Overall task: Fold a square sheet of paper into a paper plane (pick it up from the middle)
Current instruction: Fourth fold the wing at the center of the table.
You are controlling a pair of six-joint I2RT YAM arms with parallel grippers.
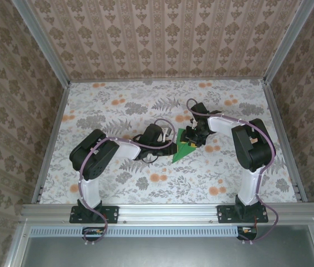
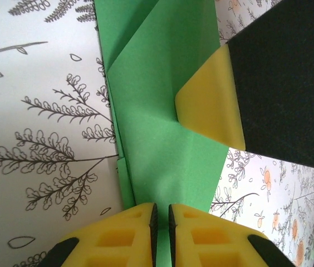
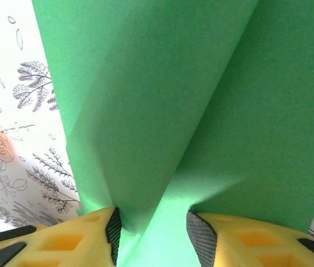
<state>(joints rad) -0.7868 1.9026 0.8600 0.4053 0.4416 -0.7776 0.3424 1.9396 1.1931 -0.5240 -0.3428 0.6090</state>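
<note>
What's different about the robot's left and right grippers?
The left gripper is over the green paper with fingers almost touching; the right gripper has a wider gap, with folded paper bulging between. Left is over a flat part, right a creased part. Both have yellow fingers.

The left arm [image 1: 93, 158] and right arm [image 1: 251, 146] are seen bent sharply at the elbows, forearms turned inward so that the wrists nearly meet. The left gripper [image 2: 161, 214] is almost shut over the green paper [image 2: 146, 122]; the right gripper [image 3: 154, 233] is set wider, a fold lying between its pads.
</note>
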